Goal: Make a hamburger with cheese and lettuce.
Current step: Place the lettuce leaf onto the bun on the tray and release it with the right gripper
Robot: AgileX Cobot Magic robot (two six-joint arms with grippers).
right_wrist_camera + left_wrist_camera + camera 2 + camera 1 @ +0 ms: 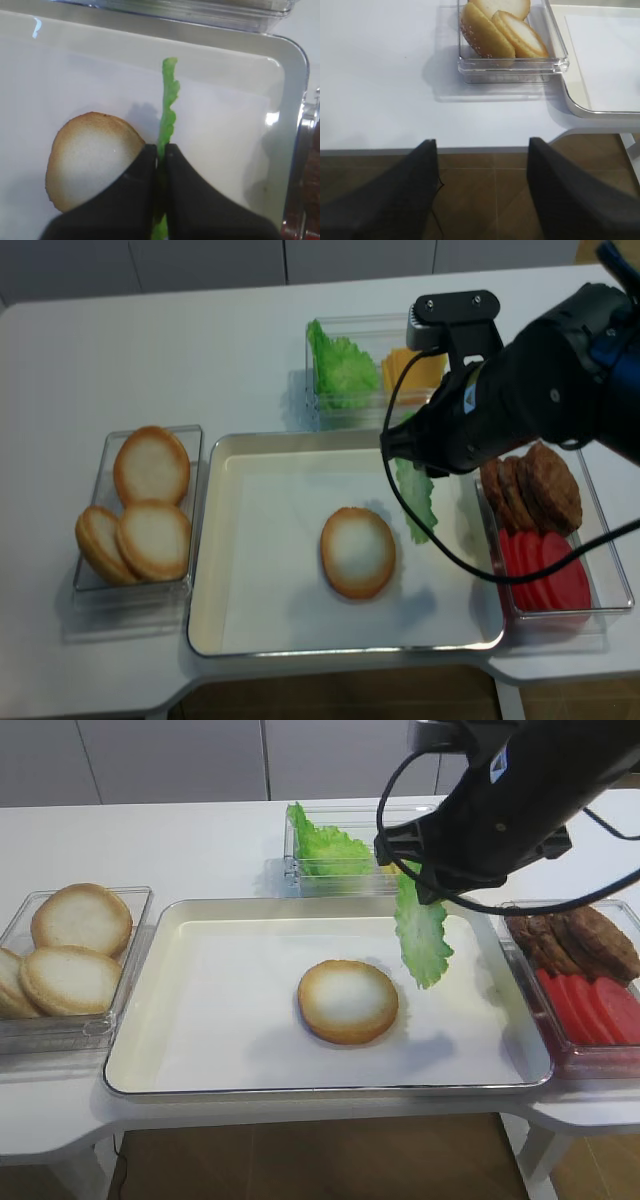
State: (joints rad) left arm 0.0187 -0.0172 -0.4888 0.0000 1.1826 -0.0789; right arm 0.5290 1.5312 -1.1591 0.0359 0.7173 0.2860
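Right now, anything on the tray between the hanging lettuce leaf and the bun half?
Nothing. In the exterior high view the lettuce leaf hangs from the right gripper, and only bare tray separates it from the bun half. The right wrist view agrees.

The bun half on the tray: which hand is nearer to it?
Right. The right hand hangs above the tray, off to the side of the bun half, pinching lettuce; the left hand sits off the table's near-left edge.
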